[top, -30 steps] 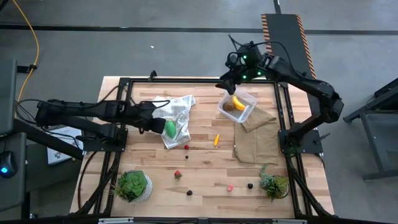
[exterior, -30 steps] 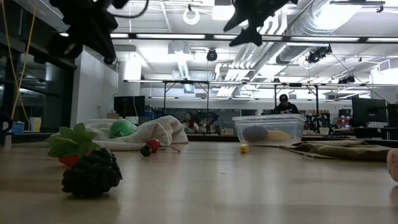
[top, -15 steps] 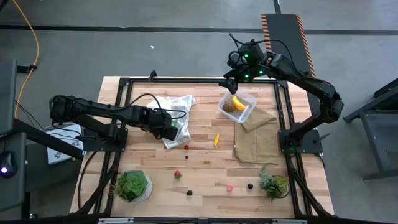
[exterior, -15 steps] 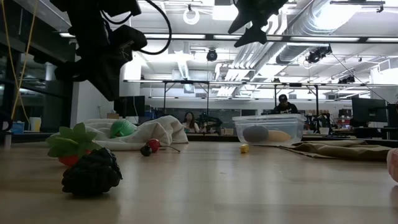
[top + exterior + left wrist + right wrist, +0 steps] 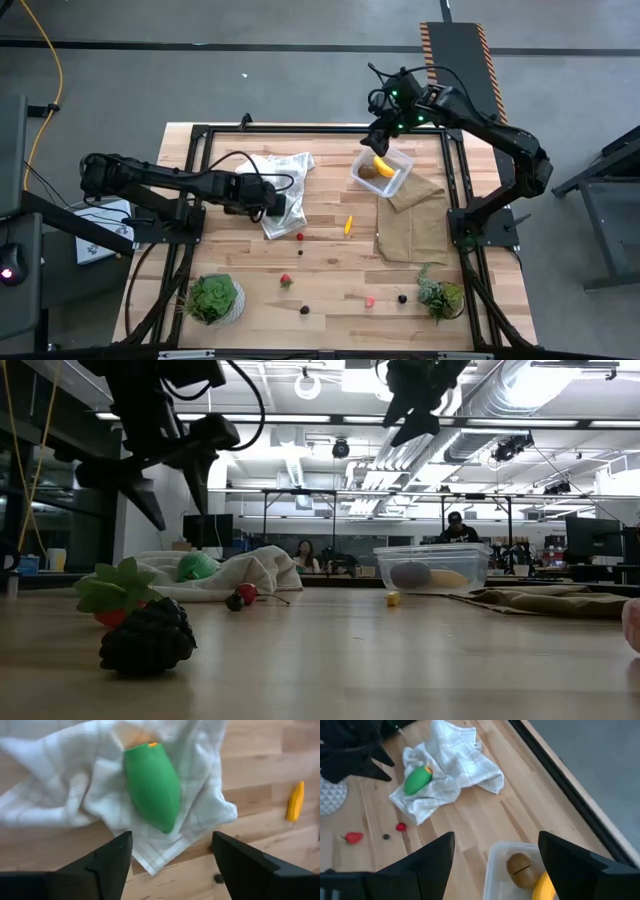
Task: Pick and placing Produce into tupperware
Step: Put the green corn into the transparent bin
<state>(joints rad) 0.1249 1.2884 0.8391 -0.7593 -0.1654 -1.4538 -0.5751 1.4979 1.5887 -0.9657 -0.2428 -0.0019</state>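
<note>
Legible markings: none.
No text, label, brand, number or sign can be read on any item, on the counter, the arms or in the room behind.

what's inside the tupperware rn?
The tupperware holds a brown kiwi-like ball and a yellow banana. In the right wrist view the right gripper's fingers cover part of the box; the high view shows only those two.
</note>
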